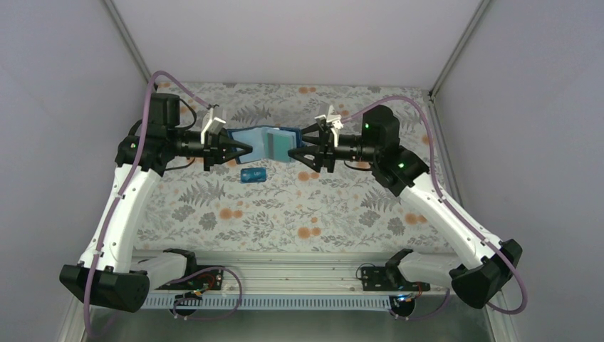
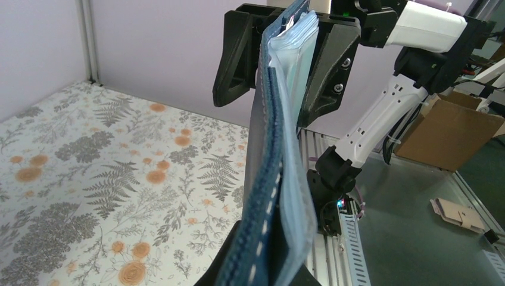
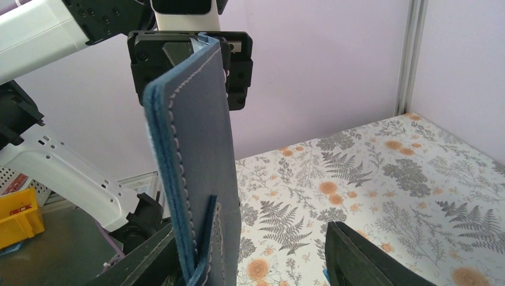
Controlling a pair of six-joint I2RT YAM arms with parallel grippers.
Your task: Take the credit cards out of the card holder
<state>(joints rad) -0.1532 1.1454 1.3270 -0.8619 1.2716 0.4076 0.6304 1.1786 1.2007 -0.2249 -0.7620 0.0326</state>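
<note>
The card holder [image 1: 267, 142] hangs in mid-air between the two arms, opened out, with its pale inner pockets facing up. My left gripper [image 1: 244, 149] is shut on its left end; in the left wrist view the jaws [image 2: 268, 265] pinch the stitched navy edge [image 2: 265, 196]. My right gripper [image 1: 301, 145] is open around the right end. In the right wrist view [image 3: 250, 241] the navy cover [image 3: 199, 149] with its tab clasp [image 3: 207, 238] rests against the left finger, and the right finger [image 3: 369, 259] stands well apart. A bright blue credit card [image 1: 253, 175] lies on the table below. A teal patch [image 1: 285, 142] shows on the holder's right half.
The floral table mat [image 1: 299, 206] lies under the arms. Pale walls and metal corner posts [image 1: 456, 50] close in the back and sides. Past the table's near edge are a cardboard box [image 2: 458, 128] and a yellow bin [image 3: 21, 217].
</note>
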